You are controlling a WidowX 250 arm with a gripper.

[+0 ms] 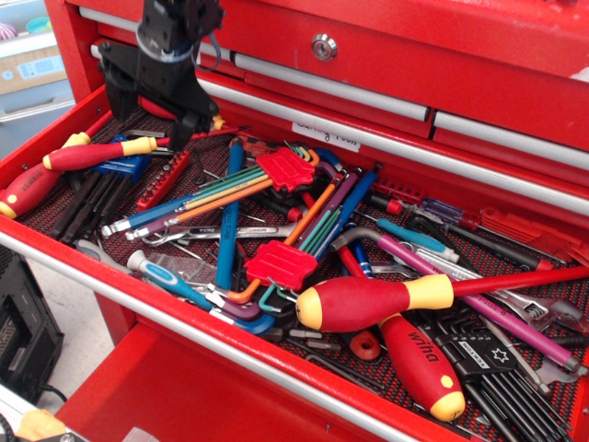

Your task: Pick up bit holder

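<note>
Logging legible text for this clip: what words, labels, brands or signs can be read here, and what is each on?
"wiha": on the handle of the red-and-yellow screwdriver at lower right.
White label on a drawer front: handwritten, too blurred; perhaps "Cutting Tools".
Star sign: on the black key holder at lower right; the small print beside it is too small to read.
No text shows on the bit holder, nor on the gripper above it.
</note>
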